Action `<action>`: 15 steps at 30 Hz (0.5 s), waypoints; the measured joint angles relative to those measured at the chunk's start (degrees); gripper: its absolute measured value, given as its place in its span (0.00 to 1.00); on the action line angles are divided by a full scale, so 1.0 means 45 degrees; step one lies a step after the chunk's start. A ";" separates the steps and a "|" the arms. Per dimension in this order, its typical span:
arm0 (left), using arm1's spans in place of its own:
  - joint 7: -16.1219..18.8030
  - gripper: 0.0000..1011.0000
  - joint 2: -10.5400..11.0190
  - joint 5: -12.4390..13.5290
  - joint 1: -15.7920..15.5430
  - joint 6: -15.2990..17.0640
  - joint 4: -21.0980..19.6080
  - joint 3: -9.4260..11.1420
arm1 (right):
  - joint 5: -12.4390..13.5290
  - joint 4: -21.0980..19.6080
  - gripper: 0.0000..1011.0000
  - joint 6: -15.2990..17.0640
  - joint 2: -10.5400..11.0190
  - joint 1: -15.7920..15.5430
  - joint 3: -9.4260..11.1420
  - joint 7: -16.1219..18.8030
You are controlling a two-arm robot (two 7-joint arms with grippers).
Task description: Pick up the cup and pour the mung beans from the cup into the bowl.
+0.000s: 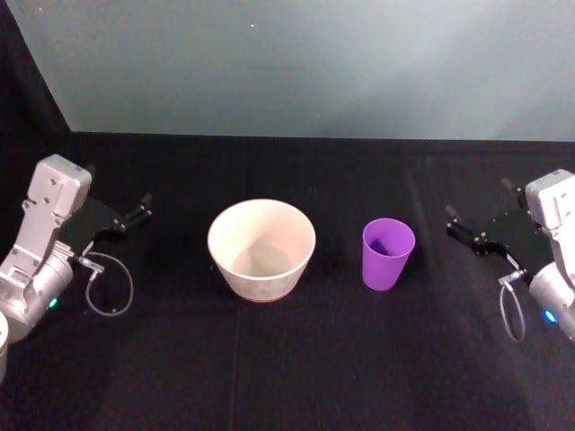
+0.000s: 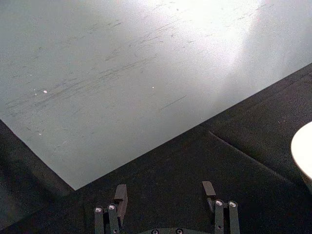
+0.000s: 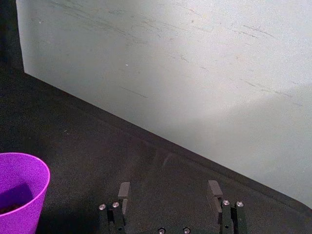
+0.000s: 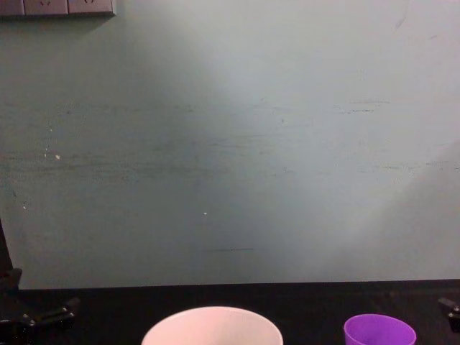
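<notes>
Black cloth-covered table (image 1: 296, 377) before me carries two things. A wide round cream bowl (image 1: 260, 283) stands upright near the middle; a small tapered purple plastic cup (image 1: 386, 269) stands upright to its right, near, not touching.

"Can the right claw (image 3: 168, 185) get to the cup (image 1: 388, 253)?"

"Yes. The bench (image 1: 296, 359) between them is bare, and the claw's fingers are wide apart."

"What could it bump?"

"The bowl (image 1: 261, 249). It stands near the cup's other side, with a gap between. The wall (image 1: 296, 63) is far behind. The left claw (image 2: 165, 186) has bare bench up to the bowl too."
</notes>
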 joint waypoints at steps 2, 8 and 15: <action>0.0000 0.99 0.0000 0.0001 0.0000 0.0000 0.0000 0.0000 | 0.0000 0.0000 0.99 0.0000 0.0001 0.0000 0.0000 0.0000; 0.0000 0.99 0.0000 0.0000 0.0000 0.0000 0.0000 0.0000 | 0.0000 0.0000 0.99 0.0000 0.0000 0.0000 0.0000 0.0001; 0.0000 0.99 0.0000 0.0001 0.0001 0.0000 0.0000 0.0000 | 0.0000 0.0000 0.99 0.0000 0.0000 0.0000 0.0000 0.0000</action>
